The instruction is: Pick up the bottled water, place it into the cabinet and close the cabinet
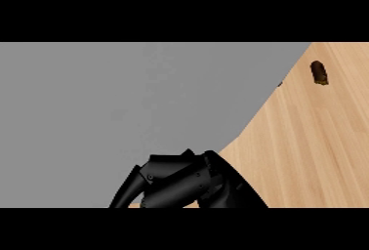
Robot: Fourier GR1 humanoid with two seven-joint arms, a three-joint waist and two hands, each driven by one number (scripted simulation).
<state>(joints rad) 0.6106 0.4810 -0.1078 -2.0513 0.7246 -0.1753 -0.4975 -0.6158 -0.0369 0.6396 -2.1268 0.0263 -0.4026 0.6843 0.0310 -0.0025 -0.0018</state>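
Hand (180, 183) low at grey cabinet door (122, 112), which one and finger state unclear, bottle unseen, probably closing step, next push door shut.

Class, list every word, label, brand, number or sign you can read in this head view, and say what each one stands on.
None: no readable text shows anywhere.
Grey panel: plain, no marks.
Wooden surface: grain only.
Small dark object on the wood: too small to tell whether it bears any label.
Black hand at the lower edge: no lettering.
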